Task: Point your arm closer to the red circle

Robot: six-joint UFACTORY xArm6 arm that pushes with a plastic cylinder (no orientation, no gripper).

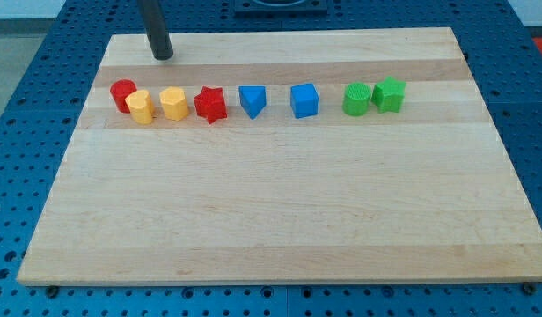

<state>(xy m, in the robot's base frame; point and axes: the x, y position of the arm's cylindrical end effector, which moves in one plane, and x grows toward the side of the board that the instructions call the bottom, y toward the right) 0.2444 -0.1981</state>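
The red circle block (pixel 122 92) sits at the left end of a row of blocks on the wooden board (pixel 280 211), touching a yellow block (pixel 141 106) at its lower right. My tip (pixel 163 55) rests on the board near the view's top left, above and a little to the right of the red circle, a short gap away.
The row runs rightwards: a yellow hexagon-like block (pixel 173 102), a red star (pixel 210 104), a blue triangle (pixel 252 100), a blue cube (pixel 304 100), a green round block (pixel 356 99) and a green star (pixel 390 93). A blue perforated table surrounds the board.
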